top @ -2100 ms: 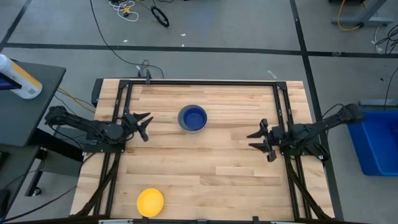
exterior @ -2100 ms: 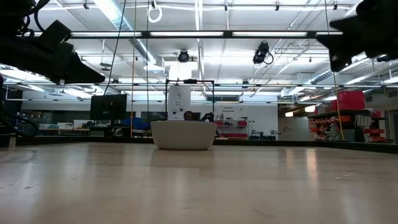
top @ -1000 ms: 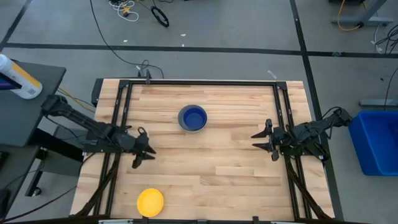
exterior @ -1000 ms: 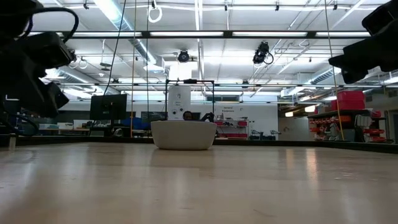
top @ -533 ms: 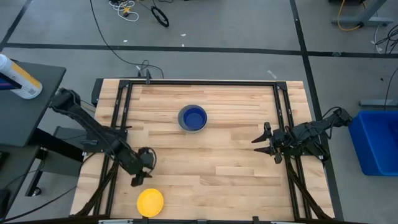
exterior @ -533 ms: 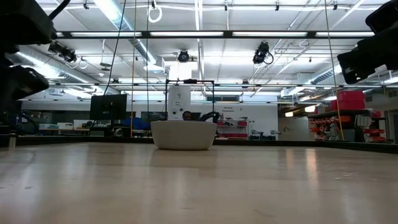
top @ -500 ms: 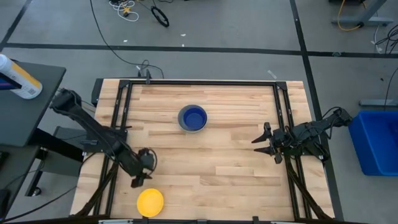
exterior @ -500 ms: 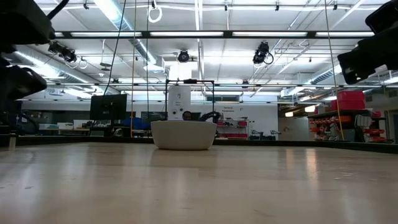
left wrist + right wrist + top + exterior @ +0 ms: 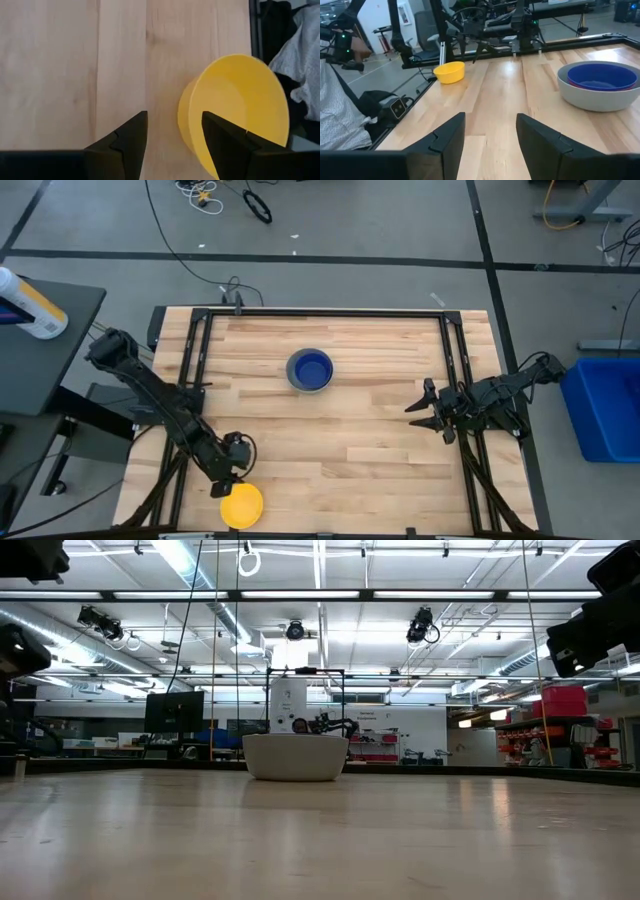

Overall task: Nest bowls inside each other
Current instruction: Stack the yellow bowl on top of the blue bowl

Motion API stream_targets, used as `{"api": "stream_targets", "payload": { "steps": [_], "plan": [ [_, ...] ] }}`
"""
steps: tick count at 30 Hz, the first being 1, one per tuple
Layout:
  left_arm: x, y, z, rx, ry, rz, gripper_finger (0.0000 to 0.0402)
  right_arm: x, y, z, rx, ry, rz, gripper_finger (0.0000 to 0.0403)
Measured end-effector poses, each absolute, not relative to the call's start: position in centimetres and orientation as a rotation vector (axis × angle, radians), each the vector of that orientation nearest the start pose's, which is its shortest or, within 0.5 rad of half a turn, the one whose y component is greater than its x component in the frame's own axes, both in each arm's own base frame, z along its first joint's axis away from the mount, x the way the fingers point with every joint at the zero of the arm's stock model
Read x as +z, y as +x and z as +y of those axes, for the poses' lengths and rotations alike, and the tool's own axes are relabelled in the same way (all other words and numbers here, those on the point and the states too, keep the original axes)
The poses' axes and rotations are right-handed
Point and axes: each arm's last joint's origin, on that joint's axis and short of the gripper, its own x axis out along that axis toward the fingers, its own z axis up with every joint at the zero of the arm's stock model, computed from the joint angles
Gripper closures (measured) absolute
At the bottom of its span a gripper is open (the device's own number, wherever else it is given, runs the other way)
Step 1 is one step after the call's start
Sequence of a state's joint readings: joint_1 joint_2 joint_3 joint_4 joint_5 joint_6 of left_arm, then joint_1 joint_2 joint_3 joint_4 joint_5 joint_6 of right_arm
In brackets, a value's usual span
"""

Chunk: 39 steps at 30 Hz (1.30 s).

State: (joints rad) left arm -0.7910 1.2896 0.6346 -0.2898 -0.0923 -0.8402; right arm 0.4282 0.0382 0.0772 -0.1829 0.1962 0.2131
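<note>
A yellow bowl (image 9: 241, 505) sits upright on its base near the table's near edge, left of centre; it also shows in the left wrist view (image 9: 235, 110) and far off in the right wrist view (image 9: 449, 71). Near the table's middle, toward the far side, a stack stands: a grey bowl (image 9: 310, 370) with a dark blue bowl (image 9: 601, 76) nested inside and a thin red rim between them. My left gripper (image 9: 235, 477) hovers open just above the yellow bowl's far-left side (image 9: 174, 120), pointing steeply down. My right gripper (image 9: 413, 415) waits open at the table's right side (image 9: 490, 125).
Black metal rails (image 9: 190, 380) run along the table's left, right and far edges. Off the table stand a blue bin (image 9: 600, 415) at the right and a dark side table with a white bottle (image 9: 30, 305) at the left. A person's sleeve (image 9: 337, 110) shows beyond the table's edge.
My left gripper has swung from the table's left side toward the near edge, tipping downward, and now hangs over the yellow bowl. The bowls have not moved.
</note>
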Motion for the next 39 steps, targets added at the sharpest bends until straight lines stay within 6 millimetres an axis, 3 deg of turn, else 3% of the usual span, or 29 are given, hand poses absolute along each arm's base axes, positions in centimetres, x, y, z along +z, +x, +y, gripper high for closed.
{"api": "stream_targets", "payload": {
  "steps": [22, 26, 31, 39],
  "plan": [
    [14.6, 17.4, -18.3, -0.254, -0.373, 1.165, 0.0207, 16.9, 8.8, 3.5, 0.24, 0.169, 0.165, 0.0213],
    [14.6, 17.5, -18.3, -0.274, -0.33, 1.136, 0.0254, 16.9, 8.8, 3.4, 0.24, 0.166, 0.165, 0.0208],
    [14.7, 17.6, -18.3, -0.293, -0.292, 1.12, 0.0384, 16.9, 8.8, 3.4, 0.24, 0.166, 0.165, 0.0211],
    [15.0, 18.4, -17.4, -0.155, -0.141, 0.947, 0.0396, 16.9, 8.8, 3.5, 0.243, 0.138, 0.161, 0.0217]
  ]
}}
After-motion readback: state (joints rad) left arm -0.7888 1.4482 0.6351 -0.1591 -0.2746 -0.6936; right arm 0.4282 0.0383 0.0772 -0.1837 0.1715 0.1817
